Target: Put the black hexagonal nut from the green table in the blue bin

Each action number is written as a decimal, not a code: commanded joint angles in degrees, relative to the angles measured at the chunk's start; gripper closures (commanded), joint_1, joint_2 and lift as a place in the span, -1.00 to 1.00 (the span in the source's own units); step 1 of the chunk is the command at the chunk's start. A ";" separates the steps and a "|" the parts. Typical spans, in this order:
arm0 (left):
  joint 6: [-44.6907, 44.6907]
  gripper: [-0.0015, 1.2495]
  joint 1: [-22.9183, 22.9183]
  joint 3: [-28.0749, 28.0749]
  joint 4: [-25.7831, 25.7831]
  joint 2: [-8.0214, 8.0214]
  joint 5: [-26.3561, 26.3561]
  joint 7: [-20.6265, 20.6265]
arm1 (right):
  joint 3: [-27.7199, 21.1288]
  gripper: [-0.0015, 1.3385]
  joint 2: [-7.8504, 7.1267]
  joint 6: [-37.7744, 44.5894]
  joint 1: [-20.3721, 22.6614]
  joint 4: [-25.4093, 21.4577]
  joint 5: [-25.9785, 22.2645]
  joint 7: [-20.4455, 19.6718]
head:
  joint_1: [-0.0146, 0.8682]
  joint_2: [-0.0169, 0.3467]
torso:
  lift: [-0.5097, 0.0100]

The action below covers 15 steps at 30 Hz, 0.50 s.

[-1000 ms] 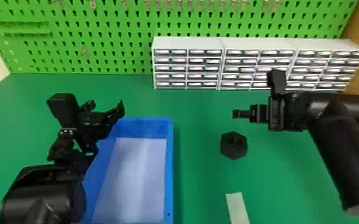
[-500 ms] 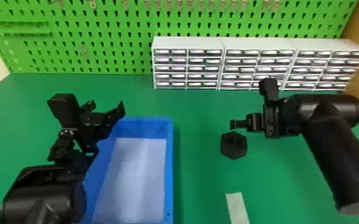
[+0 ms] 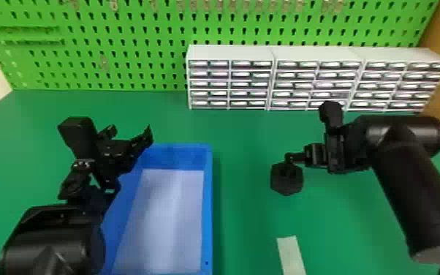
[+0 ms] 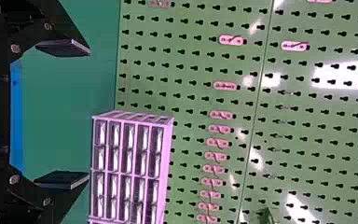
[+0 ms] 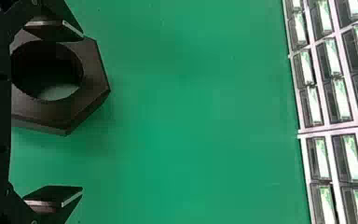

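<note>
We see the black hexagonal nut, flat and round-holed, right of the blue bin; the right gripper, spread, seems just above it, the left gripper, also spread, by the bin.

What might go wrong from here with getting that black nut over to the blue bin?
The nut sits off-centre in the open right gripper, right by one finger and well away from the other. That finger might land on the nut's top, or closing might shove it sideways.

The left gripper hangs near the far left corner of the bin, so the arms could bump during the drop.
</note>
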 commanded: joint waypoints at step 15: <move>0.00 -0.48 -0.08 -0.06 0.00 0.00 0.09 0.00 | -1.39 -0.77 0.03 1.60 0.88 0.02 1.93 0.00 | 0.59 -0.63 | 0.59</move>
